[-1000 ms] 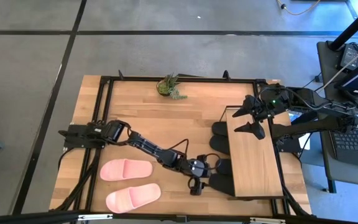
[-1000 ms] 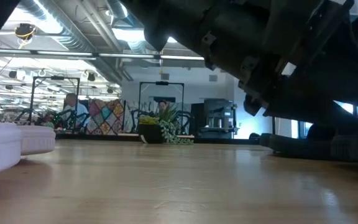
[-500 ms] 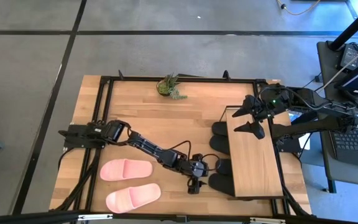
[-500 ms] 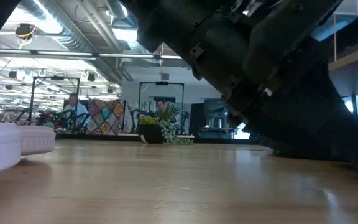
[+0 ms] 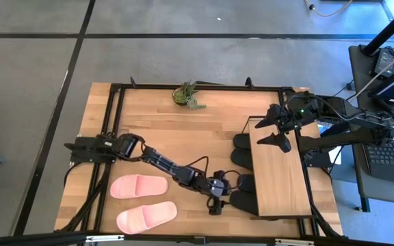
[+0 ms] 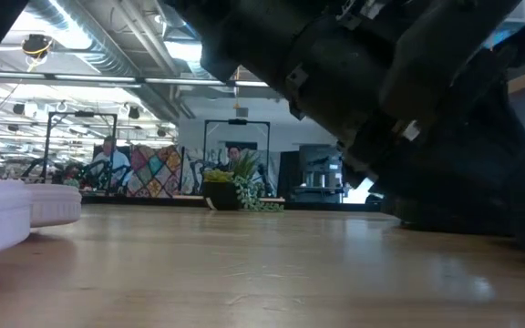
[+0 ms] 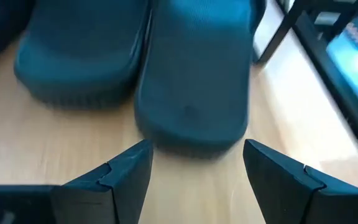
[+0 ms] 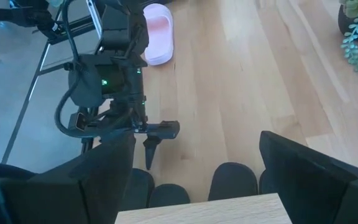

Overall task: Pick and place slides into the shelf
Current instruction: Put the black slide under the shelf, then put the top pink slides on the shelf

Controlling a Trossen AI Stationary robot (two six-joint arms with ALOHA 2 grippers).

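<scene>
Seen from above, a wooden table point(image 5: 183, 133) carries a low shelf point(image 5: 277, 174) with a light top board along its right side; four black slides poke their heels out from under the shelf's left edge, and two pink slides point(image 5: 142, 200) lie well apart from them near the table's front left corner. The left end effector point(image 5: 217, 197) sits low at the table's front, just beside the nearest black slide point(image 5: 241, 200); in the left wrist view its fingers stand wide apart, holding nothing, with that slide's rounded heel point(image 7: 191, 93) just ahead of them and a second black slide point(image 7: 79, 56) touching it on one side. The right end effector point(image 5: 273, 130) waits above the far end of the shelf, its fingers spread and empty.

The step in hand appears to be seating this black slide under the shelf; to do it well, push squarely on the middle of the heel so the slide travels straight and does not turn into its neighbour; keep the fingertips low to the table; the pink pair is not yet shelved.
</scene>
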